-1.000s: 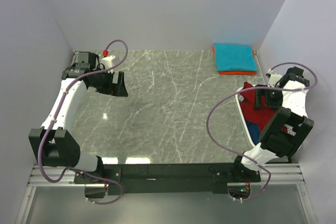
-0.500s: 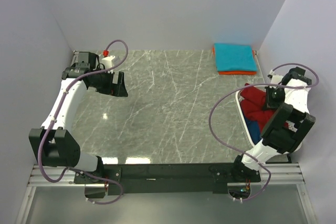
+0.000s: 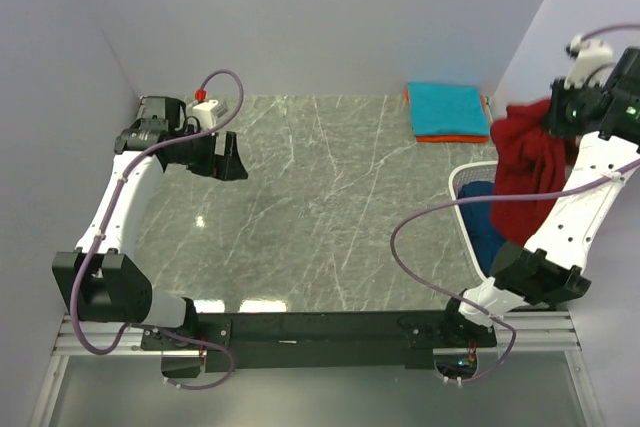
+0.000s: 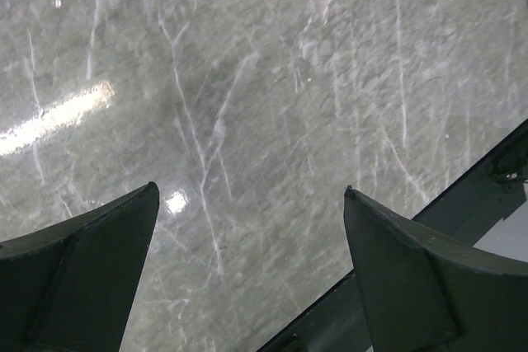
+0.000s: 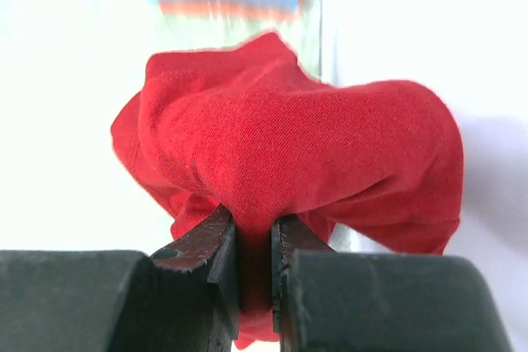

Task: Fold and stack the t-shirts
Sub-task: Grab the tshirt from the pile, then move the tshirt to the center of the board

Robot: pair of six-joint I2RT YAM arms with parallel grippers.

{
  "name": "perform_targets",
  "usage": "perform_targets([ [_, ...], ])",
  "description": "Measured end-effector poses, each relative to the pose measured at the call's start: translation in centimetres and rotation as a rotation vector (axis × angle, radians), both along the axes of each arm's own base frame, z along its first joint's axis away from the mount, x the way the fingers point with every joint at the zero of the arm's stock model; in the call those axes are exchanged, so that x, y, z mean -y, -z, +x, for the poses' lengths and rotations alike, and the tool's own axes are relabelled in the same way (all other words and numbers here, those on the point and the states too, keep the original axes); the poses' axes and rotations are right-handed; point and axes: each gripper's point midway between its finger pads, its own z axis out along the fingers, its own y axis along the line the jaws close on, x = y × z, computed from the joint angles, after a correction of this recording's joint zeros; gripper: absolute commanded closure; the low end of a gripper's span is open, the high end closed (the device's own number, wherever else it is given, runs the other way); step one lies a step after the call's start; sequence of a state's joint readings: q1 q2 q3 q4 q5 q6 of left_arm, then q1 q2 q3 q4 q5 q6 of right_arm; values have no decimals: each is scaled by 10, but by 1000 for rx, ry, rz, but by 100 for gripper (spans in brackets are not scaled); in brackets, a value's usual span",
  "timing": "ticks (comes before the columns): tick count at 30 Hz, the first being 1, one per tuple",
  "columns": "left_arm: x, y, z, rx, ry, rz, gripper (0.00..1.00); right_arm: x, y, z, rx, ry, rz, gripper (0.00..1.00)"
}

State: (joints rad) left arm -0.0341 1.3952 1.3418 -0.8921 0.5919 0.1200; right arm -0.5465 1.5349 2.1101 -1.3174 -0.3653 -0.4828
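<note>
Dark red t-shirt [image 3: 522, 172] up out of basket [image 3: 460, 179], where it sits a second ago; now dangles bunched from right end effector [image 3: 556, 115], clenched on cloth, high beside right wall. Navy t-shirt [image 3: 487, 232] left in basket. Spreading likely next: tabletop [image 3: 330, 197] centre open. Teal t-shirt [image 3: 447, 107] folded on orange t-shirt [image 3: 450, 138] at far right corner. Left end effector [image 3: 228, 157] released, hovering at left.

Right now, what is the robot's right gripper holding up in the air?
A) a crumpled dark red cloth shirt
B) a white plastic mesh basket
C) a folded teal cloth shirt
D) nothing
A: the right gripper is clamped on the crumpled dark red cloth shirt, which dangles from it.
</note>
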Motion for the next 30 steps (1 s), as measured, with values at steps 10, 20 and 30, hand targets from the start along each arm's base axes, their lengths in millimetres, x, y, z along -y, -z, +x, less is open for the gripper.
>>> perform_targets([
  [10, -5, -42, 14, 81, -89, -75, 1, -180, -89, 22, 289, -460, -4, 100],
  [20, -25, -71, 8, 158, -198, -88, 1, -302, -80, 31, 307, -749, 137, 100],
  [30, -31, -66, 0, 176, -202, -67, 1, -394, 47, 35, -13, -922, 165, 10],
])
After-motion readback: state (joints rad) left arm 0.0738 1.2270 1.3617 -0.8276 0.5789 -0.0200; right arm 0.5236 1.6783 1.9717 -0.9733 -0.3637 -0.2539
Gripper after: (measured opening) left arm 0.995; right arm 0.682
